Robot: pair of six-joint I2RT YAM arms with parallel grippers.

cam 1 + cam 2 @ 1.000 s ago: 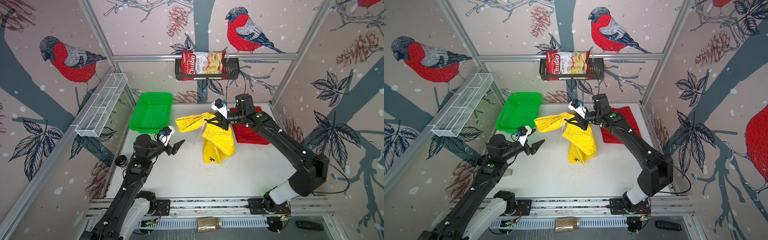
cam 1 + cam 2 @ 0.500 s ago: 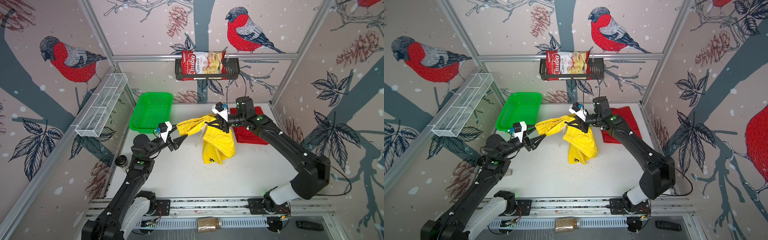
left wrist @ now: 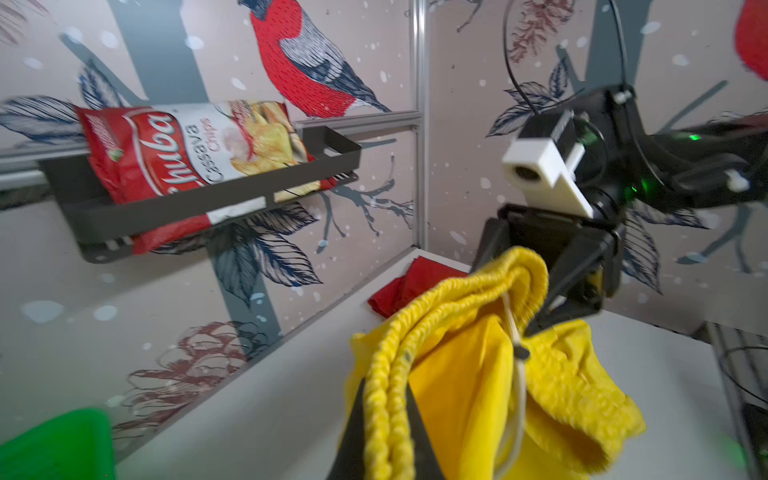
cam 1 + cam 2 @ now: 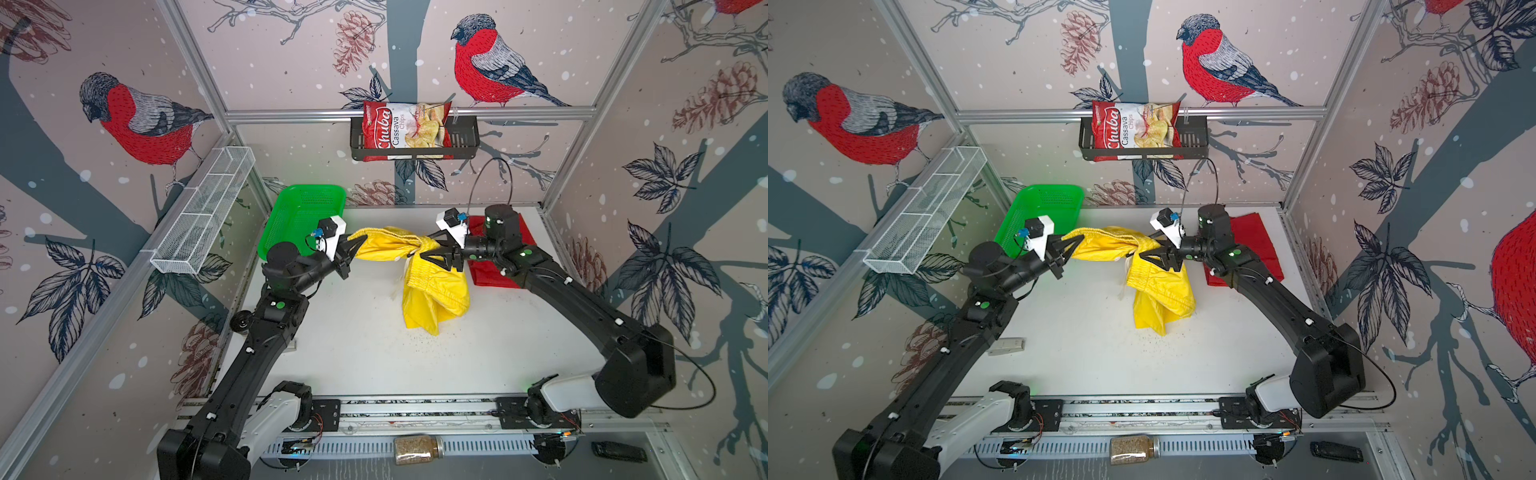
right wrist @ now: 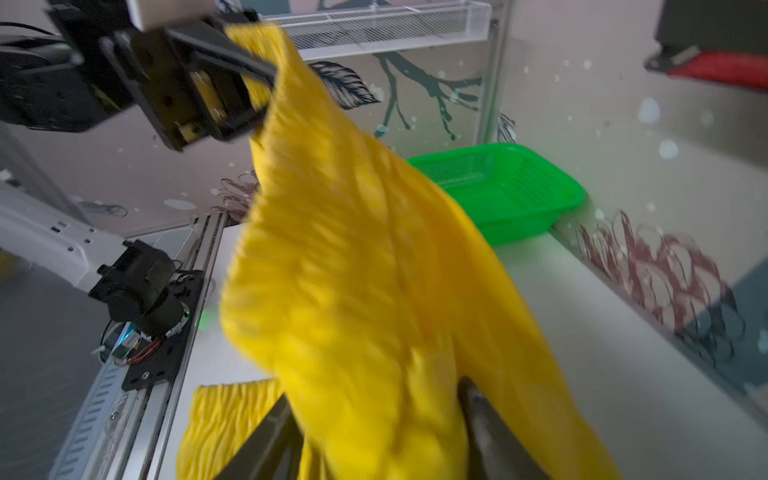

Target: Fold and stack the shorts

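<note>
My left end effector (image 4: 353,251) clamps the waistband of the yellow shorts (image 4: 432,291), which hang down to the desk (image 4: 353,353). My right end effector (image 4: 430,251) stands spread, with cloth between its jaws. The red shorts (image 4: 494,274) lie at three o'clock and the basket (image 4: 291,216) at ten.

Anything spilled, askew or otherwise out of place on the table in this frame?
Yes: fine dark specks are scattered over the white table just under the hanging end of the yellow shorts, like spilled grains or crumbs. The red shorts lie flat behind; nothing else stands out.

yellow shorts (image 4: 436,291): waistbnd raised, legs droop | red shorts (image 4: 490,274): flat, rear rt
</note>
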